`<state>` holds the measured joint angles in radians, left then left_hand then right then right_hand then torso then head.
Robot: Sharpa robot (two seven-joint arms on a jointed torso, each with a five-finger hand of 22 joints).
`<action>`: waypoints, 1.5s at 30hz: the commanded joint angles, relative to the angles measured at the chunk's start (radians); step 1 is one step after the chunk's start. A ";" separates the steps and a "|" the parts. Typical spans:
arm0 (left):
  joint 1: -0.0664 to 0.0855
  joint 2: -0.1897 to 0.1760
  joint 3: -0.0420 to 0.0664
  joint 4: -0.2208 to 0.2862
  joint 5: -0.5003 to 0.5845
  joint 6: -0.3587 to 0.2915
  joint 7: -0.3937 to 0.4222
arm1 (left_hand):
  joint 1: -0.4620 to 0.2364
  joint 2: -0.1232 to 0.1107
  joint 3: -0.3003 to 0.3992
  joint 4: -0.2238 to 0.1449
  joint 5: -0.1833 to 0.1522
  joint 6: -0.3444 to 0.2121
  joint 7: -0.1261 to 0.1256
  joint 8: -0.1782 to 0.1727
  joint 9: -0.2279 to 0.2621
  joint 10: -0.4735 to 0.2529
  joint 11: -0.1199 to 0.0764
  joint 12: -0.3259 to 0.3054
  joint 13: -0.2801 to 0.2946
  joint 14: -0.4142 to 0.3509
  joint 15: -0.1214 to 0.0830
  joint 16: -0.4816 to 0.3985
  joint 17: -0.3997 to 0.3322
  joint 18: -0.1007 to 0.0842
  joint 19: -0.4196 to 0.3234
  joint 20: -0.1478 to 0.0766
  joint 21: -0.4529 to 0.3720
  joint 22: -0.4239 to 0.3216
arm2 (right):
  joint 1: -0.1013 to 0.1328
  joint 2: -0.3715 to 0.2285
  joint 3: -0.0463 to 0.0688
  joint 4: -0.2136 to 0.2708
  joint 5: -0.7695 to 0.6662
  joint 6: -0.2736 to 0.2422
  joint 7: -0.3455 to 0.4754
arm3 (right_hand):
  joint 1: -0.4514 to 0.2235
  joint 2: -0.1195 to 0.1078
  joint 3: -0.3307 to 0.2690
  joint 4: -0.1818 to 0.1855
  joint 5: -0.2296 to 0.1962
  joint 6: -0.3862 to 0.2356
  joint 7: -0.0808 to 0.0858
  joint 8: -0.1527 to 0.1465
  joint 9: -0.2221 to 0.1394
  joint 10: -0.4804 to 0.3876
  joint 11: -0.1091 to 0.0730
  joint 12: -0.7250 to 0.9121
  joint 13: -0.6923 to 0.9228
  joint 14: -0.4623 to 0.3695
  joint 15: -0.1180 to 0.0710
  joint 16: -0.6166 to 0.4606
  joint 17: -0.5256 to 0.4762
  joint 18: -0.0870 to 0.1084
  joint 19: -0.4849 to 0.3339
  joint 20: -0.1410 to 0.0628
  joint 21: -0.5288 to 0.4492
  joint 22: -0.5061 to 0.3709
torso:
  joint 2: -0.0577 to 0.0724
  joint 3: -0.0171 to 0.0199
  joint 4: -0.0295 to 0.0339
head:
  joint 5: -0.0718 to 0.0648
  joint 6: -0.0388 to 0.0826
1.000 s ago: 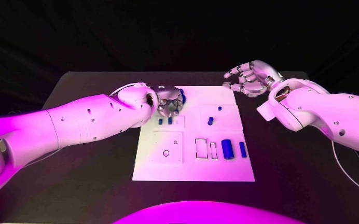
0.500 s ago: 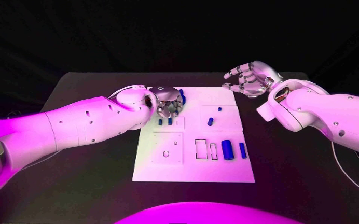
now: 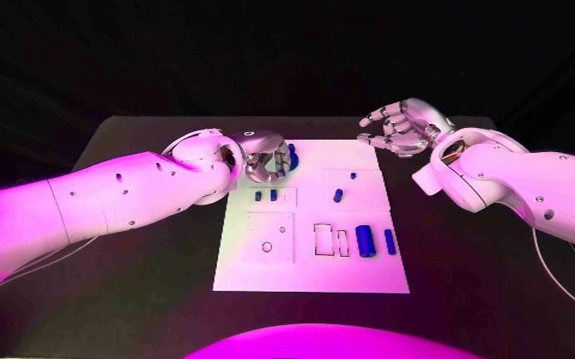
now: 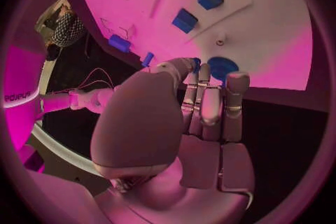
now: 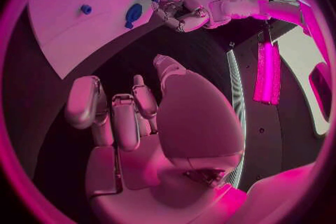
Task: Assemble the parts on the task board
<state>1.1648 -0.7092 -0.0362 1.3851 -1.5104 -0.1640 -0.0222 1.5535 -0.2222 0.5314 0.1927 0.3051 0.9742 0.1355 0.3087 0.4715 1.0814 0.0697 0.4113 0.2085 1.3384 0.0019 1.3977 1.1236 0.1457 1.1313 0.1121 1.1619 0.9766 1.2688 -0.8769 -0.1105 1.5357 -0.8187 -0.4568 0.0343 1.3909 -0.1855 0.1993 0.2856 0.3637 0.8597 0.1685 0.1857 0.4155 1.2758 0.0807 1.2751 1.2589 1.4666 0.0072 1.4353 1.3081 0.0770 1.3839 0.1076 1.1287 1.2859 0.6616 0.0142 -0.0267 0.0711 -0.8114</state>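
Note:
The white task board [image 3: 312,272] lies in the middle of the black table. My left hand [image 3: 263,159] is over the board's far left corner, its fingertips [image 4: 236,79] beside a round blue part [image 3: 292,156] that stands on the board. That round part [image 4: 223,67] lies just past the thumb and fingers; whether they pinch it is unclear. From the right wrist the same part [image 5: 133,13] shows next to the left hand [image 5: 178,11]. My right hand [image 3: 401,129] hovers off the board's far right corner, fingers loosely bent, holding nothing.
Two small blue pegs [image 3: 265,195] stand side by side near the left hand. Another peg [image 3: 338,194] sits mid-board. A blue cylinder [image 3: 364,239] and a thin blue bar [image 3: 390,240] lie at the right, next to two rectangular slots [image 3: 321,238].
My left hand has drawn slightly back toward the far left corner, so more of the round blue part shows. The right hand has stayed where it was.

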 commanded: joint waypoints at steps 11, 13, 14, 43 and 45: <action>0.000 -0.030 0.003 -0.009 0.037 0.031 -0.002 | -0.010 -0.003 0.000 -0.008 0.001 0.010 0.001 -0.005 -0.001 0.009 0.001 -0.009 0.002 0.005 0.003 0.006 -0.004 -0.007 0.008 0.000 0.004 0.000 | 0.000 -0.003 0.000 0.001 0.000 0.002 0.010 | -0.001 -0.003 0.006 0.001 0.007 -0.002 -0.003 0.006 -0.001 -0.001 -0.001 -0.002 -0.001 0.043 -0.005 -0.005 0.047 0.018 -0.006 -0.002 -0.004 -0.001 | 0.000 0.0008 0.0003 | 0.002 -0.003; 0.000 -0.029 0.002 -0.014 0.037 0.033 -0.002 | -0.010 -0.003 0.000 -0.008 0.001 0.010 0.001 -0.005 -0.001 0.009 0.001 -0.009 0.002 0.005 0.003 0.006 -0.004 -0.007 0.008 0.000 0.004 0.000 | 0.000 -0.003 0.000 0.002 0.000 0.002 0.010 | -0.001 -0.003 0.006 0.001 0.007 -0.002 -0.003 0.006 -0.001 -0.001 -0.001 -0.002 -0.001 0.043 -0.005 -0.005 0.047 0.018 -0.006 -0.002 -0.004 -0.001 | 0.001 0.0001 0.0002 | 0.002 -0.002; 0.000 -0.029 0.001 -0.018 0.037 0.033 -0.002 | -0.010 -0.004 0.001 -0.009 0.001 0.010 0.001 -0.005 -0.001 0.009 0.001 -0.010 0.002 0.005 0.003 0.005 -0.005 -0.007 0.008 0.000 0.003 0.000 | 0.000 -0.003 0.000 0.002 0.000 0.001 0.010 | -0.001 -0.003 0.006 0.001 0.007 -0.002 -0.003 0.006 -0.001 -0.001 -0.001 -0.002 -0.001 0.043 -0.005 -0.005 0.047 0.018 -0.006 -0.002 -0.004 -0.001 | 0.001 0.0002 0.0002 | 0.002 -0.003; -0.001 -0.021 -0.008 -0.041 0.030 0.076 0.000 | -0.010 -0.005 0.003 -0.013 0.001 0.011 0.001 -0.007 -0.001 0.012 0.000 -0.015 0.002 0.002 0.003 0.003 -0.011 -0.006 0.004 0.000 0.001 -0.004 | 0.000 -0.003 0.000 0.003 0.000 0.001 0.010 | -0.001 -0.003 0.006 0.001 0.007 -0.002 -0.003 0.006 -0.001 -0.001 -0.001 -0.002 -0.001 0.043 -0.005 -0.005 0.047 0.018 -0.006 -0.002 -0.004 -0.001 | 0.001 0.0005 0.0001 | 0.001 -0.007; -0.001 -0.021 -0.009 -0.042 0.029 0.078 0.001 | -0.010 -0.004 0.004 -0.013 0.000 0.012 0.001 -0.008 -0.001 0.013 0.000 -0.016 0.002 0.002 0.003 0.003 -0.011 -0.006 0.005 0.000 0.002 -0.002 | 0.000 -0.003 0.000 0.003 0.000 0.001 0.010 | -0.001 -0.003 0.006 0.001 0.007 -0.002 -0.003 0.006 -0.001 -0.001 -0.001 -0.002 -0.001 0.043 -0.005 -0.005 0.047 0.018 -0.006 -0.002 -0.004 -0.001 | 0.001 0.0003 0.0008 | 0.001 -0.007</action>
<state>1.1638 -0.7319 -0.0449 1.3433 -1.4782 -0.1091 -0.0257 1.5492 -0.2264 0.5341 0.1845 0.3016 0.9814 0.1356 0.3049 0.4705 1.0890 0.0700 0.3996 0.2092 1.3383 0.0020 1.3976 1.1130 0.1459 1.1311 0.1122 1.1615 0.9739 1.2688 -0.8801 -0.1105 1.5373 -0.8186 -0.4568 0.0343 1.3909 -0.1855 0.1992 0.2856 0.3637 0.8598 0.1685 0.1856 0.4155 1.2759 0.0808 1.2751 1.2590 1.4666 0.0072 1.4353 1.3076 0.0770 1.3839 0.1076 1.1287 1.2860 0.6619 0.0145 -0.0271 0.0735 -0.8187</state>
